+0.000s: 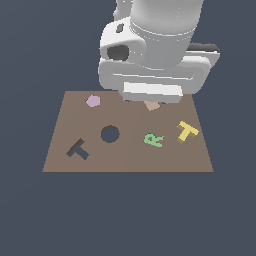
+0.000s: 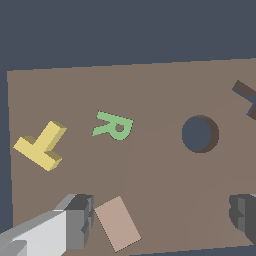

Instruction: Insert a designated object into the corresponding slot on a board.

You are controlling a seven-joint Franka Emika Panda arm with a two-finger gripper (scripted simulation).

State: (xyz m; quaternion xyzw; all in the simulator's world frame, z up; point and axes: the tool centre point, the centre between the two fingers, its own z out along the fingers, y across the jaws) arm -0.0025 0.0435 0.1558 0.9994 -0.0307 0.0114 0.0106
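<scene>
The yellow T-shaped block (image 1: 186, 131) (image 2: 41, 145) lies flat on the brown board (image 1: 130, 161) (image 2: 150, 87), near the exterior view's right edge of it. The dark T-shaped slot (image 1: 78, 149) (image 2: 246, 97) is at the opposite side, toward the exterior view's left and front; the wrist view cuts it off at its edge. My gripper (image 2: 160, 217) hangs open above the board's far side, away from both the T and the slot. Its fingers (image 2: 75, 220) stand wide apart with nothing held. In the exterior view the arm's white hand (image 1: 150, 75) hides the fingertips.
A green R (image 1: 154, 140) (image 2: 113, 125) lies between the yellow T and a round dark hole (image 1: 110, 134) (image 2: 199, 134). A tan rectangular block (image 1: 152, 105) (image 2: 117, 223) rests below my gripper, near one finger. A pink pentagon (image 1: 93, 101) sits at the far left corner.
</scene>
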